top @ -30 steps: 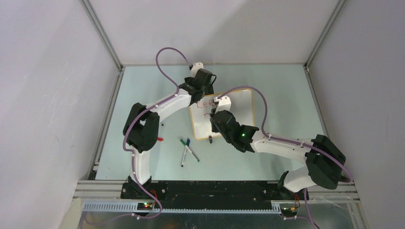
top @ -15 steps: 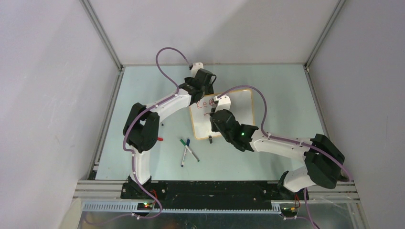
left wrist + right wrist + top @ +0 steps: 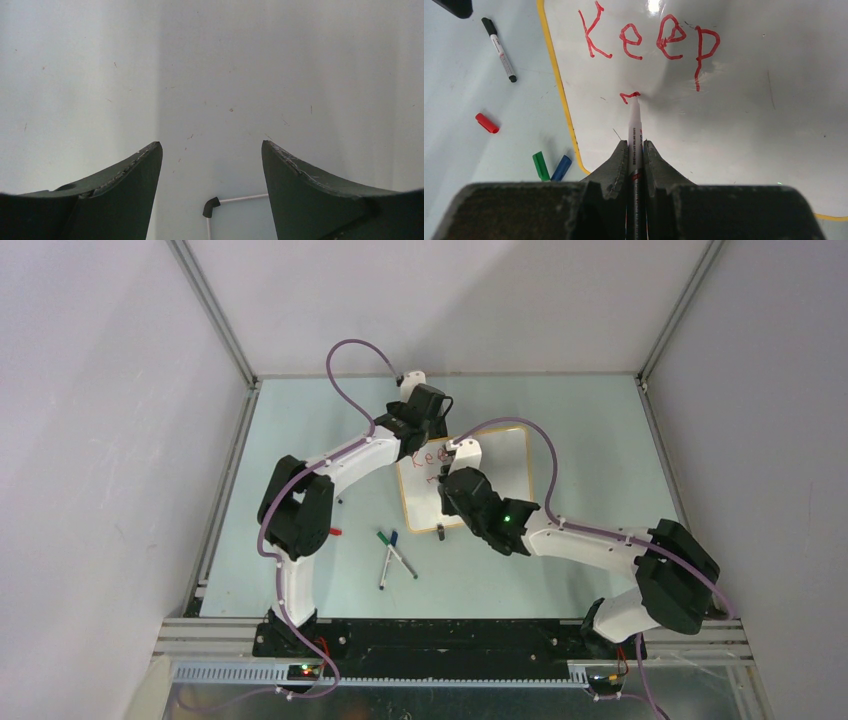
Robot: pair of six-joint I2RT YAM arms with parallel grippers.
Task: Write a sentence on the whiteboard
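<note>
The whiteboard point(image 3: 505, 465) lies flat mid-table, its yellow-orange frame point(image 3: 560, 95) showing in the right wrist view. Of the sentence point(image 3: 649, 40), red letters spell "Keep", with a short red stroke point(image 3: 629, 95) begun underneath. My right gripper point(image 3: 636, 145) is shut on a white marker point(image 3: 635, 125) whose red tip touches the board at that stroke. In the top view the right gripper point(image 3: 450, 478) hovers over the board's left half. My left gripper point(image 3: 212, 150) stands open with nothing between its fingers, above the board's far left corner point(image 3: 408, 435).
Left of the board lie a green-capped point(image 3: 540, 165) and a blue-capped marker point(image 3: 560, 167), a loose red cap point(image 3: 487, 123) and a black-capped marker point(image 3: 499, 49). A black clip foot point(image 3: 440, 532) sits at the board's near edge. A black corner piece point(image 3: 211, 206) shows below the left jaws.
The right arm has edged slightly left over the board with the marker. The left arm has not moved.
</note>
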